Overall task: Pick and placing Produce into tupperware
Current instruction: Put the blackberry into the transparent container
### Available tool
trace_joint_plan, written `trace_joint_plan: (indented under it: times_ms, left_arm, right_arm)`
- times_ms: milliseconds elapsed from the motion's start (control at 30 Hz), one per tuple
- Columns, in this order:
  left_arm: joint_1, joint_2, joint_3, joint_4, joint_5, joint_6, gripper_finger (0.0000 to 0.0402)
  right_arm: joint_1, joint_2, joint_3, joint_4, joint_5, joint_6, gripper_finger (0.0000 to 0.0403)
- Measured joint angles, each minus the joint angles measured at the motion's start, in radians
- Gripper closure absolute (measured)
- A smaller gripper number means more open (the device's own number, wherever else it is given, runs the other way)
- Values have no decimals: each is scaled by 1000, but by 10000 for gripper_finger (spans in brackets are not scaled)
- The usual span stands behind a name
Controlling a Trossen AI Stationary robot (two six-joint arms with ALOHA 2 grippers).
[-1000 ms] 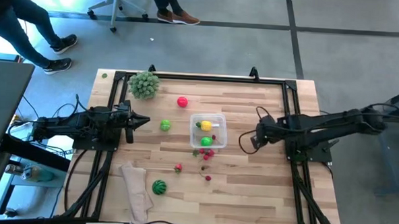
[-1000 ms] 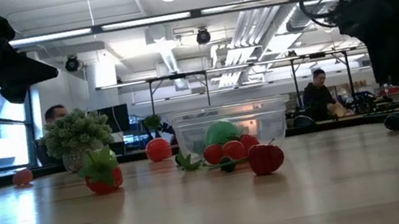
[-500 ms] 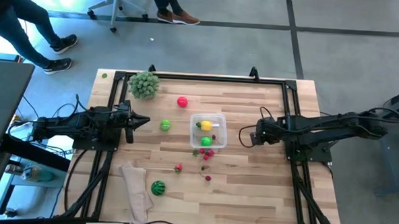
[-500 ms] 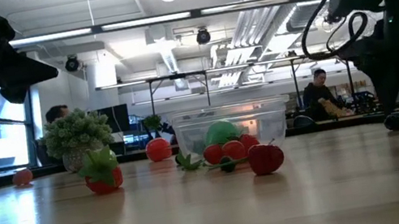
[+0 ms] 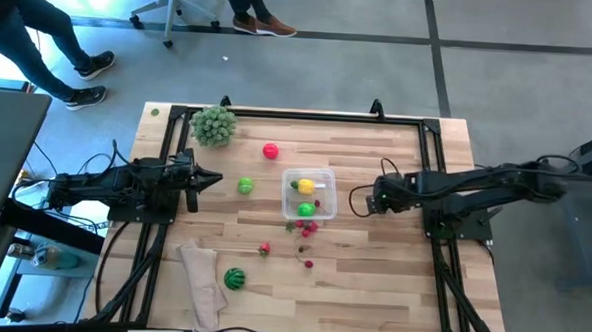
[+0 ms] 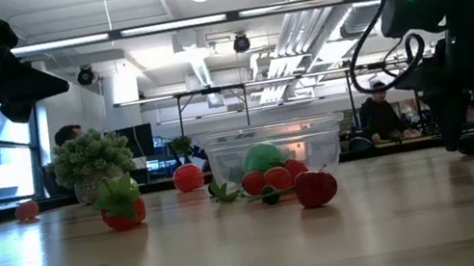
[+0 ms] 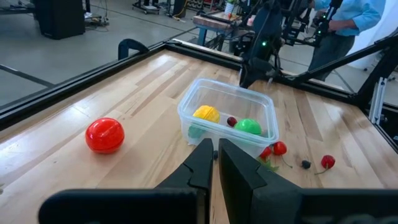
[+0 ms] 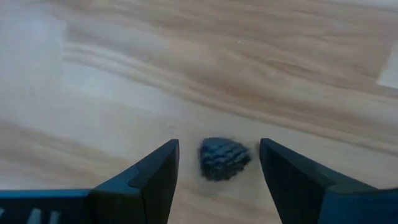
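Observation:
The clear square tupperware [image 5: 308, 194] [image 7: 227, 118] holds a yellow piece, a green piece and a small dark red one. Loose produce rests on the table: a red ball [image 5: 271, 152], a green piece [image 5: 245, 186], a striped watermelon ball [image 5: 234, 277], a strawberry [image 5: 264, 249] and a cherry cluster [image 5: 308, 227]. My right gripper [image 8: 219, 163] [image 5: 358, 201] is low on the table to the right of the tupperware. It is open, with a finger on either side of a tiny dark berry [image 8: 222, 159], touching nothing. My left gripper [image 7: 214, 155] is shut and waits to the left of the tupperware.
A pale-green leafy ball [image 5: 214, 125] stands at the far left corner. A beige cloth [image 5: 202, 279] lies at the near left. Small dark berries [image 5: 306, 257] lie near the cherries. A black frame [image 5: 298, 114] rims the table. People stand beyond the far edge.
My right gripper has come down to the table and shifted a little left toward the tupperware, so its open fingers now stand around the dark berry. The watermelon ball has rolled slightly toward the table's left.

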Motion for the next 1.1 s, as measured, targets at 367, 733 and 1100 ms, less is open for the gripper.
trace_joint_plan:
  times_ms: [367,733,1100]
  left_arm:
    - [0,0,0,0,0,0,385]
    - [0,0,0,0,0,0,385]
    - [0,0,0,0,0,0,385]
  right_arm:
    - [1,36,3,-1,24,28,193]
    - [2,37,1,-9,31,17,250]
    - [2,37,1,-11,32,7,279]
